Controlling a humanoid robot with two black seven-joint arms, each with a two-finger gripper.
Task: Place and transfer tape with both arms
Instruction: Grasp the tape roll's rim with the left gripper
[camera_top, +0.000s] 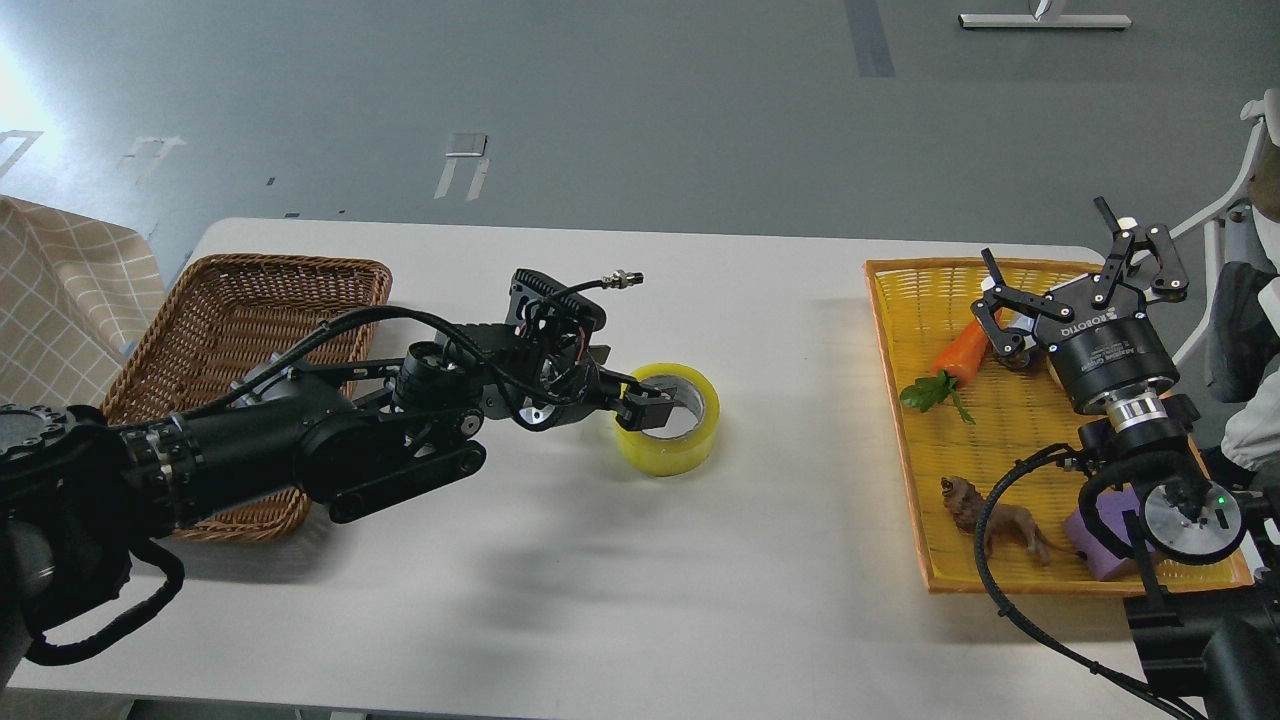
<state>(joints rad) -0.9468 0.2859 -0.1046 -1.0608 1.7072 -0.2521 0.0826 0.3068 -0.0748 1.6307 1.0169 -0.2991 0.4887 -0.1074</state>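
The tape (668, 448), a wide yellow roll with a grey-white core, lies flat on the white table (600, 580) near its middle. My left gripper (648, 400) reaches in from the left and sits at the roll's left rim. One finger dips into the core and the rest stays over the rim; the jaws look open around the roll's wall. My right gripper (1055, 250) is open and empty. It hovers over the far part of the yellow tray (1000, 440) at the right, well away from the tape.
A brown wicker basket (240, 320) stands at the left, partly under my left arm. The yellow tray holds a toy carrot (962, 348), a brown lion figure (990, 515) and a purple block (1095, 525). A checked cloth (60, 290) lies at the far left.
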